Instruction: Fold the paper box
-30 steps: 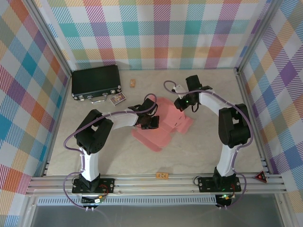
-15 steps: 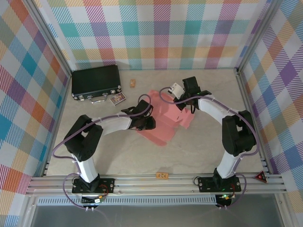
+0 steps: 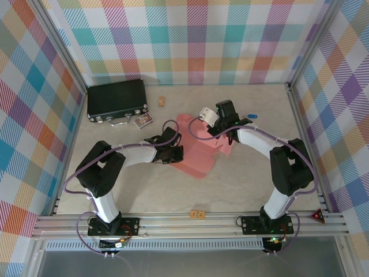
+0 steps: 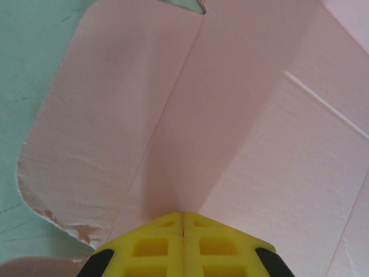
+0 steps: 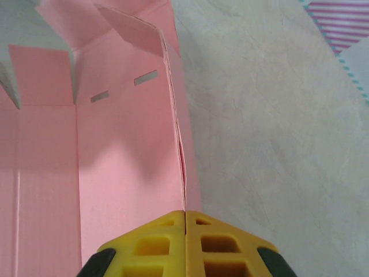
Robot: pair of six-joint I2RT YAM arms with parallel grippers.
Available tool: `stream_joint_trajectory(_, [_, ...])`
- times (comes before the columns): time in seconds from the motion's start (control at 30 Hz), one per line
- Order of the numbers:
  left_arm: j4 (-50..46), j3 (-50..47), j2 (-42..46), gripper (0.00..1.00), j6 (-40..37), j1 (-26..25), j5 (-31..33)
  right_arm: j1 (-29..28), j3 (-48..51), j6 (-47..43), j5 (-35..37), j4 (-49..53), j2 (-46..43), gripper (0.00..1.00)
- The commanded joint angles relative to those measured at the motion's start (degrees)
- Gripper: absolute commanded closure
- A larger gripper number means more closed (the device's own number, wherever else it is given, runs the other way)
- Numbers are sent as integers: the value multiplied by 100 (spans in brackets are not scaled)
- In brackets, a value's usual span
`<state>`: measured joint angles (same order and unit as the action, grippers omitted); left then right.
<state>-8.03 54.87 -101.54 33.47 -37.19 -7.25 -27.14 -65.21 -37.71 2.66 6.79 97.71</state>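
Box (image 3: 197, 163) at the centre of the table (image 3: 144, 190) is under the closed left gripper and being clamped at a raised wall by the right gripper (image 5: 184, 214); its frayed card could be torn if pulled apart.

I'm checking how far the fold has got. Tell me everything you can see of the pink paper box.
The paper box is thin salmon-pink card, a creased, flapped cut-out only partly folded, lying on the table between the arms. One rounded flap edge looks frayed. Two small slots pierce one panel, and a side panel stands upright. The left gripper is shut over a flat part of the card; the right gripper is shut on the upright panel's edge.
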Motion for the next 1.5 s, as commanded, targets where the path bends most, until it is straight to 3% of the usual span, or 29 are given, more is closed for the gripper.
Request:
stream_joint_trajectory(0.0, [274, -183, -100, 100, 319, 10, -145, -172, 301, -356, 99, -532, -236, 100])
stream_joint_trajectory(0.5, [1033, -311, -326, 100, 1109, -121, -146, -663, 1595, -1681, 412, -2338, -587, 100])
stream_joint_trajectory(0.93, [1221, -342, -227, 100, 1234, -139, -269, -811, 1963, -2291, 679, -3351, -305, 100])
stream_joint_trajectory(1.07, [933, -370, 246, 89, 1066, -139, -30, -785, 1854, -2396, 687, -3395, -210, 100])
stream_joint_trajectory(1.23, [-53, -171, 919, 72, 515, -94, 756, -701, 1731, -2395, 564, -3272, -190, 100])
stream_joint_trajectory(1.47, [-909, 176, 1316, 59, -125, 502, 1348, -666, 1609, -2365, 320, -3011, -192, 100])
